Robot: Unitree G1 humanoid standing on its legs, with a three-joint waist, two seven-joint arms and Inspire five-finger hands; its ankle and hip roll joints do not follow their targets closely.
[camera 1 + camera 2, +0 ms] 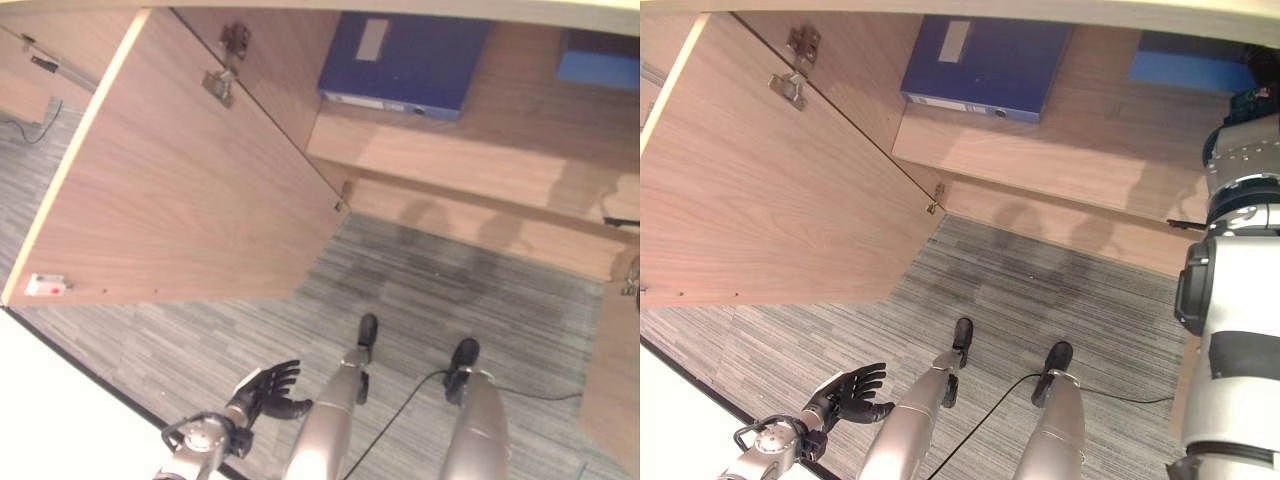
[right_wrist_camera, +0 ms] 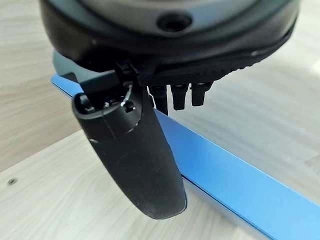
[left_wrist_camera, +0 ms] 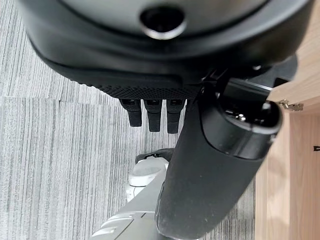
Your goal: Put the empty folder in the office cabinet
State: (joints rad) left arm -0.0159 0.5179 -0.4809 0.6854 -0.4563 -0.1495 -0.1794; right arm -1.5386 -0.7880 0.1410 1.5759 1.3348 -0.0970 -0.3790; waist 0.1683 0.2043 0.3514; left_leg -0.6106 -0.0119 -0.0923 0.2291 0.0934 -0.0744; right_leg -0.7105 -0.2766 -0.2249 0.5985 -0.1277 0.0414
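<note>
The light blue folder (image 1: 598,60) lies flat on the cabinet shelf (image 1: 470,140), at its right end. My right hand (image 1: 1252,105) is raised into the cabinet beside it. In the right wrist view this hand (image 2: 135,155) is open: its thumb hangs in front of the folder (image 2: 235,180) and its fingers (image 2: 180,97) reach straight past the folder's far edge, without curling round it. My left hand (image 1: 265,392) hangs low over the carpet at the lower left, open with spread fingers and holding nothing.
A dark blue binder (image 1: 400,60) lies on the same shelf, left of the folder. The left cabinet door (image 1: 180,180) stands wide open over the grey carpet (image 1: 450,290). Another wooden door's edge (image 1: 615,380) shows at the right.
</note>
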